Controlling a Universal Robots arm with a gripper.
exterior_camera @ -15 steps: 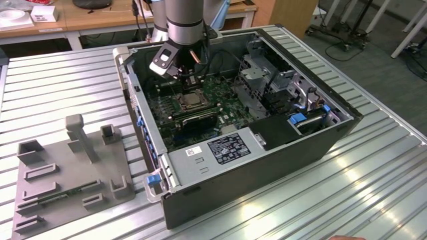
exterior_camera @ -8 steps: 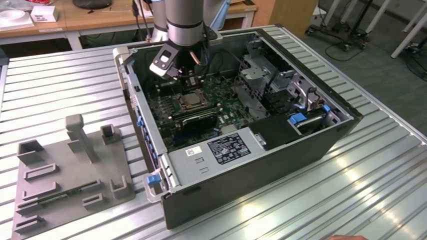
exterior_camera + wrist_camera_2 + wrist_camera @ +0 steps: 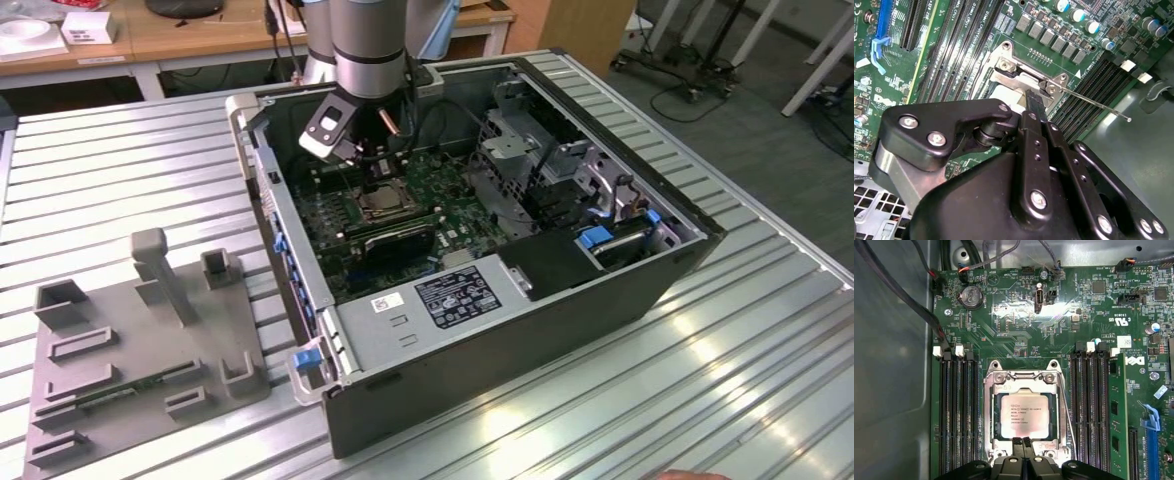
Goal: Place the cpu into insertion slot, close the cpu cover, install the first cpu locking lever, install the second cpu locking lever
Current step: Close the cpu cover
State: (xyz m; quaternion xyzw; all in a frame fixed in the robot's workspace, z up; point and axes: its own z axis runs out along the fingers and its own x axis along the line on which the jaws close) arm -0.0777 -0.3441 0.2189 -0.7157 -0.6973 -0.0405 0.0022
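The arm reaches down into the open computer case (image 3: pixel 534 330) lying on the ribbed metal table (image 3: pixel 747 400), and its gripper (image 3: pixel 1022 441) hangs right over the processor socket. In the first wrist view the two fingertips are pressed together with nothing between them, their tips at the near edge of the cpu cover (image 3: pixel 1024 380). The cpu (image 3: pixel 1021 415) sits flat in the socket, its pale metal top showing through the cover's window, and the cover lies down around it. In the second wrist view one thin locking lever (image 3: pixel 1094 106) sticks out from the socket's corner over the memory slots (image 3: pixel 1094 85), not tucked in. Towards the exterior view's left, a grey fixture tray (image 3: pixel 134 340) rests on the table just beside the case.
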